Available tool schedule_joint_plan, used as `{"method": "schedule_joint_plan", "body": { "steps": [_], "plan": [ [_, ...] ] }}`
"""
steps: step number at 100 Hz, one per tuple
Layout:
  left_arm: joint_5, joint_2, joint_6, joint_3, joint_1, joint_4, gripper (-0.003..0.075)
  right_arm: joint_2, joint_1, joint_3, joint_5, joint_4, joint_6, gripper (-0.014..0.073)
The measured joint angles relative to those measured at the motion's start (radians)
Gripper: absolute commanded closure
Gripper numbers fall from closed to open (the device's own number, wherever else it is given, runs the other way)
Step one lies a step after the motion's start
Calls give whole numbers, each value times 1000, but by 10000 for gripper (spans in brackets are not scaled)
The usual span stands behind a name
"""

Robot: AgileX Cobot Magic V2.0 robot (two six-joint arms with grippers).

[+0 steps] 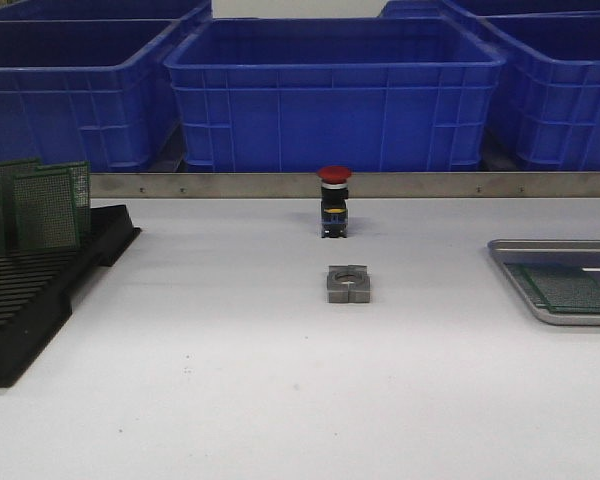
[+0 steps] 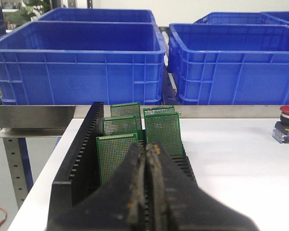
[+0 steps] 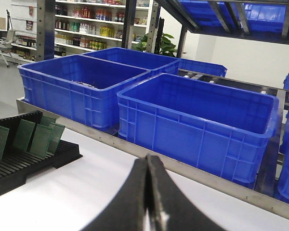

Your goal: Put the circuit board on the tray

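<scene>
Meanwhile, rack boards (image 2: 116, 150) just beyond left end effector (image 2: 148, 150).

Looks like a factory or warehouse workshop: blue plastic bins (image 1: 335, 90) in rows across the top of the frame, stocked shelving (image 3: 82, 24) upper left, emergency-stop button (image 1: 334, 200) mid-table.

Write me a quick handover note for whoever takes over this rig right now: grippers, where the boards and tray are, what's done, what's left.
Left gripper: shut, empty, poised over the black slotted rack.
Right gripper: shut, empty, up off the table.
Rack sits at the table's left, with several green circuit boards standing in its slots.
Metal tray is at the right edge; one circuit board already lies flat in it.
Done: one board on the tray.
Left: apparently the boards in the rack; none is gripped.
Mid-table: red push button, metal block.
</scene>
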Motion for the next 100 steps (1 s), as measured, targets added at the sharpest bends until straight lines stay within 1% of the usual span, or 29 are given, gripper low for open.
{"method": "schedule_joint_plan", "body": {
  "steps": [100],
  "plan": [
    [-4, 0, -14, 0, 0, 16, 741, 0, 0, 5, 22, 0, 0, 706]
  ]
}}
